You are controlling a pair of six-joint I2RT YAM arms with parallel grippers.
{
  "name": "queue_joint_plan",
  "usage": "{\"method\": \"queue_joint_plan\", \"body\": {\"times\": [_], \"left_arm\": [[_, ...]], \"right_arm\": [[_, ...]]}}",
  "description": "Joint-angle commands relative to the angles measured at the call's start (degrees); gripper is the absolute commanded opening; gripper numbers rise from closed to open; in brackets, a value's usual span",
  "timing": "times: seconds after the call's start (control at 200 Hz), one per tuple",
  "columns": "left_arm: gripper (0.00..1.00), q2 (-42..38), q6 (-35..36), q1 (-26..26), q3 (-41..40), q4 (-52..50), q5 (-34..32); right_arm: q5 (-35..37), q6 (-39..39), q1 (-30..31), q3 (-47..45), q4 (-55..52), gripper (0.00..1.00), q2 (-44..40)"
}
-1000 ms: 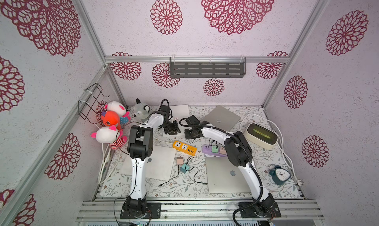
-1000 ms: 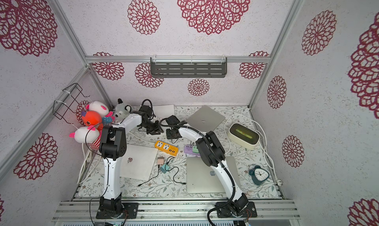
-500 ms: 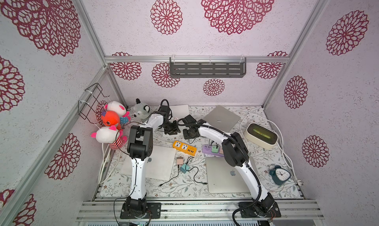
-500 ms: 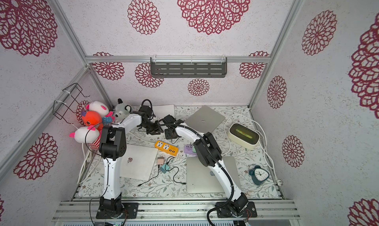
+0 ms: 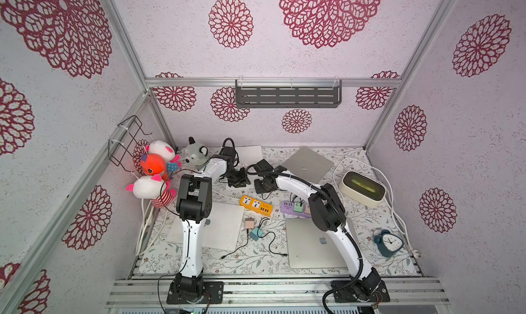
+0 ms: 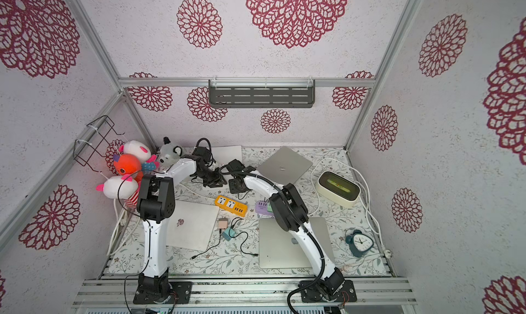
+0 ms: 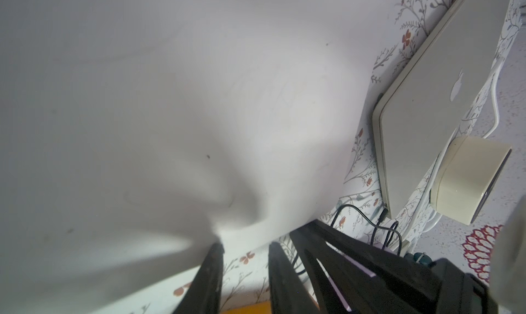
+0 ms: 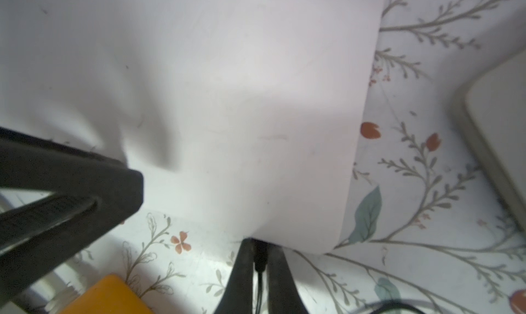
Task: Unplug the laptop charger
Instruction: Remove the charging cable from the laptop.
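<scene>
Pointing into the white laptop [image 8: 227, 99], the charger plug [image 8: 259, 257] sits in closed right jaws; left jaws parted.

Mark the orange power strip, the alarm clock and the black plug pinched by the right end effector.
orange power strip [image 5: 255, 206]: in a top view, middle of its top face.
alarm clock [image 5: 392, 241]: in a top view, on its white dial.
black plug [image 8: 259, 259]: right wrist view, on its dark body.

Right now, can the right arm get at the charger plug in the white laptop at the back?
Likely yes: in the right wrist view the right gripper is shut on the black charger plug at the white laptop's edge, with nothing in between.
</scene>
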Motion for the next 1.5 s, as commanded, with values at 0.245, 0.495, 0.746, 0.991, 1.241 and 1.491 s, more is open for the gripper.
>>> {"method": "queue_joint_plan", "body": {"times": [0.245,0.495,0.746,0.991,1.241,1.491], "left_arm": [[0.31,-0.2,0.0,0.3,-2.2,-0.7,-1.7],[0.31,-0.3,-0.2,0.3,-2.5,-0.5,-1.7],[0.31,-0.2,-0.3,0.3,-2.4,-0.4,-1.6],[0.31,-0.3,-0.4,0.2,-2.3,-0.1,-1.6],[0.31,-0.4,-0.5,0.2,-2.6,-0.2,-1.5],[0.31,-1.7,-0.6,0.2,-2.5,-0.3,-1.9]], "right_arm": [[4.2,-3.0,-0.4,-3.4,-8.3,0.12,-2.6],[-1.2,9.0,3.2,-0.8,-0.8,0.12,-0.2],[1.1,5.1,2.2,-4.5,-1.0,0.12,-3.8],[3.6,-9.5,1.2,-3.0,-10.4,0.12,-3.6],[-2.6,1.2,1.4,-4.9,-3.3,0.13,-5.2],[1.4,0.9,1.4,-1.3,-7.5,0.24,-6.5]]}}
